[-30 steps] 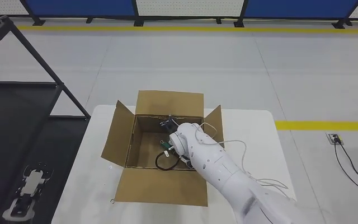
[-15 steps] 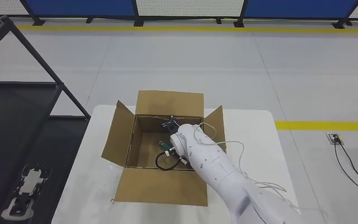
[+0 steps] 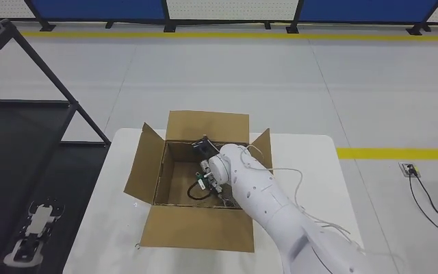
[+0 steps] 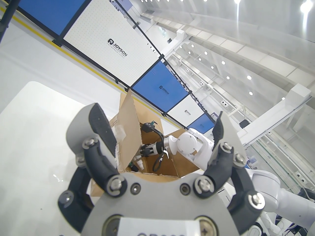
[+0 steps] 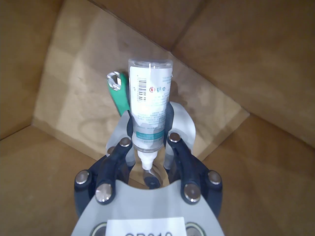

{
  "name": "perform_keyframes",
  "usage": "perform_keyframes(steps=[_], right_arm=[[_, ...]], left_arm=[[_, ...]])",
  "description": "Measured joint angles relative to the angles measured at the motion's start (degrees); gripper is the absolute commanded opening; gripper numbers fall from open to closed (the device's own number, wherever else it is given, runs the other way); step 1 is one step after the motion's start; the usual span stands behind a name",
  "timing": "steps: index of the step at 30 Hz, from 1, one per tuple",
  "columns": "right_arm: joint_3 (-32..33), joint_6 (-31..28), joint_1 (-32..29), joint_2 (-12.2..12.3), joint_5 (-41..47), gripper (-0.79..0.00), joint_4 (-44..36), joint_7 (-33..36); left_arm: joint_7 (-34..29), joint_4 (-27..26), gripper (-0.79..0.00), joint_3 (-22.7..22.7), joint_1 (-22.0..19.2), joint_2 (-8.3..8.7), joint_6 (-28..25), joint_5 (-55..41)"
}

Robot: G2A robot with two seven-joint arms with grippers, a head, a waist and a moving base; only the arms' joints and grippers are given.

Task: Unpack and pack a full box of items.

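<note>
The white table (image 3: 109, 226) carried an open cardboard box (image 3: 205, 125) toward its far edge, flaps folded out. The left gripper (image 4: 157, 124) hung well apart from the box, fingers spread wide around nothing. Inside the box's right half, the right gripper (image 5: 150, 119) pinched a clear labelled tube (image 5: 150, 94), with a green-handled tool (image 5: 120, 96) just beside it.
</note>
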Motion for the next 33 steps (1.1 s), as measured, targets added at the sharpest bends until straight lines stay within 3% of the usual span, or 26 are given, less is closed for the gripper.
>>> perform_keyframes(steps=[8, 13, 18, 22, 26, 33], right_arm=[[3.1, -6.3, 0.0, 3.1, -0.6, -0.785, -9.6, -1.1], [7.8, -5.0, -5.2, 8.0, -4.8, -0.785, -26.2, 2.1], [19.0, -3.2, -21.3, 15.5, -14.5, -0.785, -58.1, 12.0], [27.3, -5.5, -35.6, 19.0, -18.5, -0.785, -81.7, 16.5], [30.7, -1.7, -42.7, 19.8, -22.8, -0.785, -94.2, 13.6], [36.2, 11.8, -50.7, 20.5, -36.1, -0.785, -109.0, 12.0]], left_arm=[[-0.9, 0.2, 0.0, 1.3, -1.4, 0.09, 0.6, 0.7], [-1.5, 0.1, 0.0, 2.3, -2.4, 0.19, 0.9, 1.3], [-2.2, 0.2, 0.0, 3.3, -3.6, 0.31, 1.4, 1.9], [-2.9, 0.4, 0.0, 4.2, -4.4, 0.41, 1.9, 2.6], [-3.5, 0.6, 0.0, 5.4, -5.4, 0.53, 2.4, 3.4], [-5.0, 0.8, 0.0, 8.1, -7.2, 0.77, 3.2, 5.1]])
